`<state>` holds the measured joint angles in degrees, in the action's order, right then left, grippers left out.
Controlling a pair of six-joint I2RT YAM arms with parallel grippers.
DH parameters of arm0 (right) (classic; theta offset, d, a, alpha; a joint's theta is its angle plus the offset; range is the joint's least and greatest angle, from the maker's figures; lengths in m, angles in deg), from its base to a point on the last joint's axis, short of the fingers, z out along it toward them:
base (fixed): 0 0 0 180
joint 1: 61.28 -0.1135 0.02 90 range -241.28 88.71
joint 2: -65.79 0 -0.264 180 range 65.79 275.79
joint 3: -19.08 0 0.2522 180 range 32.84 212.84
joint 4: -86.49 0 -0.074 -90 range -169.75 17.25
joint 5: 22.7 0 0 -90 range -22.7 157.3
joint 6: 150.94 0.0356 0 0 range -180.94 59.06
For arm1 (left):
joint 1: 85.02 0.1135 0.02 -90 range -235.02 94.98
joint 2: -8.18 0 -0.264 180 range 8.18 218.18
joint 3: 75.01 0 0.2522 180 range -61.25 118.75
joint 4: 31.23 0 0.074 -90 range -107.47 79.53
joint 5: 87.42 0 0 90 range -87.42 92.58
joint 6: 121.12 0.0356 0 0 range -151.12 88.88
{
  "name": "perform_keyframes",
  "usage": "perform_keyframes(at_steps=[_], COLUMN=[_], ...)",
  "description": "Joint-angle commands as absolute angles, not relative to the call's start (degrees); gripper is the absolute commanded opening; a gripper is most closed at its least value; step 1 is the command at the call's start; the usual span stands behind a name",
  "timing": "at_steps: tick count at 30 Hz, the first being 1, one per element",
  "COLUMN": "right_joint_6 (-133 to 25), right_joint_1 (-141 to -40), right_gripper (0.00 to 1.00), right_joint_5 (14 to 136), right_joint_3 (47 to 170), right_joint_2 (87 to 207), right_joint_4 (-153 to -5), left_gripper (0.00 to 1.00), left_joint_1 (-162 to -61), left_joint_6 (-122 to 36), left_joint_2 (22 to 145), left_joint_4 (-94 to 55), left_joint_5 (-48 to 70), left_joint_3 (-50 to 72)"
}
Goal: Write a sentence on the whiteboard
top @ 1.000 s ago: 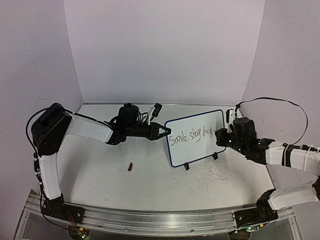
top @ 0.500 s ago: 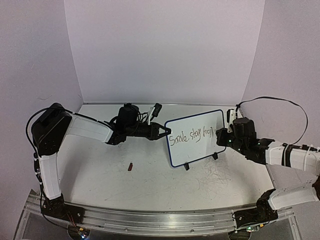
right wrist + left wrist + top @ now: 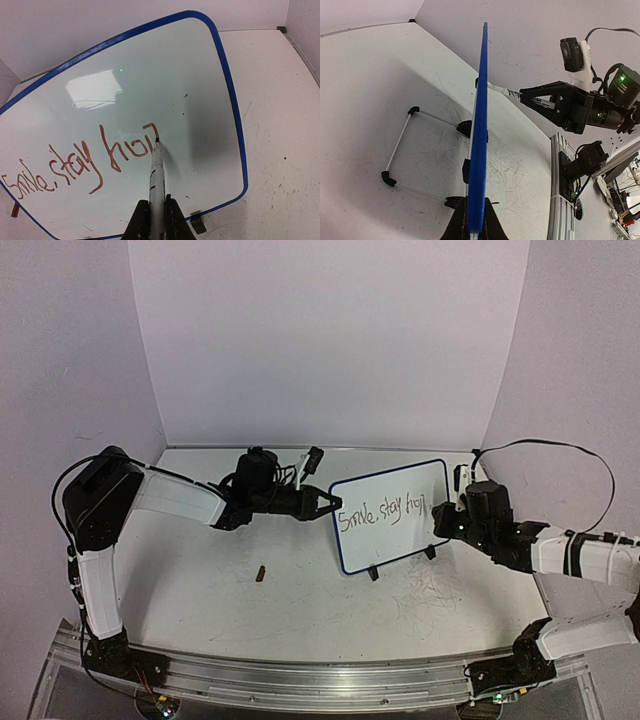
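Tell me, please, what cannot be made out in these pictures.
- Left wrist: the whiteboard stands edge-on, hiding its writing.
- Top external: the right gripper overlaps the end of the sentence.
- Top external: a small dark red object is too small to name.

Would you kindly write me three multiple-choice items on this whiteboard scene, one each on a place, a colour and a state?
1. Where is the left end effector?
A. clamped on the edge of the whiteboard
B. pulled back away from the board
C. high above the board

2. What colour is the frame?
A. red
B. blue
C. black

3. How does the whiteboard sit?
A. lying flat
B. standing upright
C. face down

Answers:
1 A, the left wrist view shows it closed on the edge.
2 B, a blue rim runs round the white face.
3 B, the left wrist view shows it edge-on and upright.
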<state>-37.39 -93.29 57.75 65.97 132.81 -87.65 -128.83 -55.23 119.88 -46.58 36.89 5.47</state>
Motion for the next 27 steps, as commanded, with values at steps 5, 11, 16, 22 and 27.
perform_keyframes(at_steps=[5, 11, 16, 22, 27], right_joint_6=[-36.35, -36.73, -37.44, -38.0, -37.51], right_joint_1=[-93.01, -90.66, -90.29, -90.22, -90.2], right_gripper=[0.0, 0.0, 0.0, 0.0, 0.0], right_joint_5=[60.95, 59.5, 59.89, 61.39, 59.99], right_joint_3=[65.24, 64.97, 65.25, 65.38, 65.15], right_joint_2=[129.56, 128.87, 130.15, 131.68, 132.06], right_joint_4=[-89.72, -89.24, -89.9, -91.41, -91.5], left_gripper=[0.0, 0.0, 0.0, 0.0, 0.0], left_joint_1=[-128.52, -128.52, -128.51, -128.52, -128.52], left_joint_6=[-55.29, -55.23, -55.2, -55.2, -55.2], left_joint_2=[117.4, 117.3, 117.37, 117.43, 117.38], left_joint_4=[-45.07, -45.05, -45.05, -45.06, -45.07], left_joint_5=[37.09, 37.09, 37.08, 37.13, 37.13], left_joint_3=[4.67, 4.55, 4.64, 4.75, 4.67])
